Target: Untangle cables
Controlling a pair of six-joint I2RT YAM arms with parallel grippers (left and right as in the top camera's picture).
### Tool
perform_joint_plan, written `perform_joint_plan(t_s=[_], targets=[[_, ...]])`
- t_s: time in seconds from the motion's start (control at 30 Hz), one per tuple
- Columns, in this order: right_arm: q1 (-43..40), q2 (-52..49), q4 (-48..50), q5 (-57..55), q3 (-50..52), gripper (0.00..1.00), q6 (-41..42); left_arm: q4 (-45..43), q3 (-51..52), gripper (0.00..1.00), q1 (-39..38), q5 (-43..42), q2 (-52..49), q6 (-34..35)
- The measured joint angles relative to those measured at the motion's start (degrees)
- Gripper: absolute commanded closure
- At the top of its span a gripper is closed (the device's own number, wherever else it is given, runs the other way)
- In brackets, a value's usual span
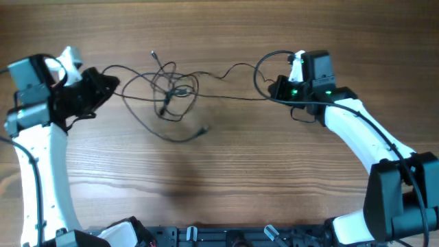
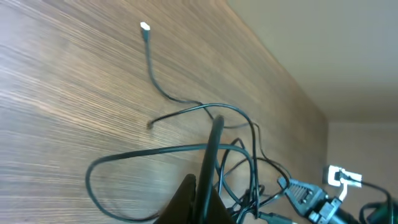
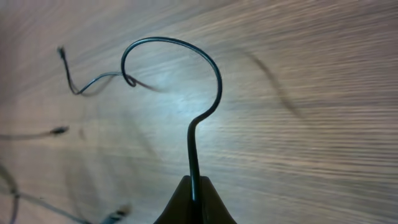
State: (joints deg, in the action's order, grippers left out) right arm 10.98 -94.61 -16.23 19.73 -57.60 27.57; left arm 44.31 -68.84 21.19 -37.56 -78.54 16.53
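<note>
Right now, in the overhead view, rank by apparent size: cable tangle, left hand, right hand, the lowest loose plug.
1. cable tangle: widest spread by far.
2. left hand and right hand: look alike; the right is partly under its wrist, so unranked.
3. lowest plug: tiny.

Wooden table [image 1: 226, 171] carries tangled thin black cables [image 1: 173, 90].

Brown wood-grain table [image 1: 226, 171]: smooth top, matt with a faint sheen. Thin black flexible cables [image 1: 177, 90]: smooth plastic sheath, slightly glossy. White robot arm shells [image 1: 357, 127]: smooth, glossy plastic.
</note>
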Motion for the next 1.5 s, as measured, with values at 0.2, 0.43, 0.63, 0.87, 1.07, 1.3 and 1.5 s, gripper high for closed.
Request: perform_joint_plan(t_s=[0.2, 0.43, 0.63, 0.87, 1.07, 1.3, 1.5], targets=[[-3.63, 0.0, -0.81, -2.47, 0.0, 0.96, 0.0, 4.35, 1.49, 0.96, 1.57, 7.96, -0.74, 1.22], [-3.72, 0.0, -1.49, 6.86, 0.0, 0.88, 0.0, -1.77, 10.4, 0.96, -7.85, 9.64, -7.3, 1.79], [-3.58, 0.0, -2.99, 14.23, 0.0, 0.41, -1.44, -6.58, 11.21, 0.96, -15.65, 8.07, -12.04, 1.79], [4.98, 0.0, -0.79, 19.19, 0.0, 0.57, -9.49, -6.58, 11.21, 0.95, -15.91, 7.69, -13.86, 1.79], [15.17, -0.02, -1.36, 18.08, -3.69, 0.56, -12.46, -1.4, 11.26, 0.94, -12.35, 7.69, -13.88, 0.33], [25.66, -1.36, 1.77, 7.63, -10.93, 0.56, -17.66, -2.69, 14.38, 0.87, -10.73, 7.69, -14.47, -1.46], [29.88, -9.9, 5.77, 5.27, -11.76, 0.54, -19.85, -9.07, 18.88, 0.81, -10.73, 7.87, -17.38, -1.7]])
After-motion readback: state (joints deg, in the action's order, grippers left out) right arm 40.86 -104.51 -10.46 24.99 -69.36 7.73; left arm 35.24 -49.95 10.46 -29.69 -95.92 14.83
